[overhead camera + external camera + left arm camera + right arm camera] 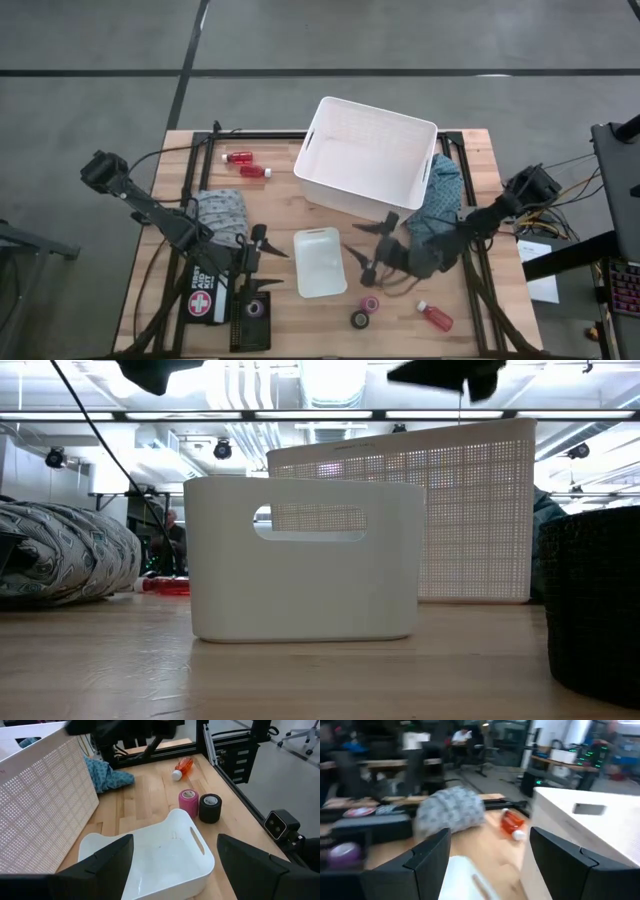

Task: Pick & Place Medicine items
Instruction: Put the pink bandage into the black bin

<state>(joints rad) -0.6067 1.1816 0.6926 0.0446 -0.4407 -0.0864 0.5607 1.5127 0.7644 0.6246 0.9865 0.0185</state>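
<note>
Right end effector nearest the front medicine items

The right end effector (366,262) hangs open and empty beside the small white bin (320,262); just toward the tabletop's front edge sit a pink roll (371,303), a dark roll (360,319) and a red bottle (435,316) lying slantwise. The left end effector (253,258), also open, waits across the bin.

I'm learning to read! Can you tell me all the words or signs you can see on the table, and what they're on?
"FIRST AID", with a white cross sign: on the red and black pouch at the table's front left, seen from above. The letters are small, so this reading is only fairly sure.
Red bottles: any labels are too small to read.
White baskets and tape rolls: no words show.
</note>
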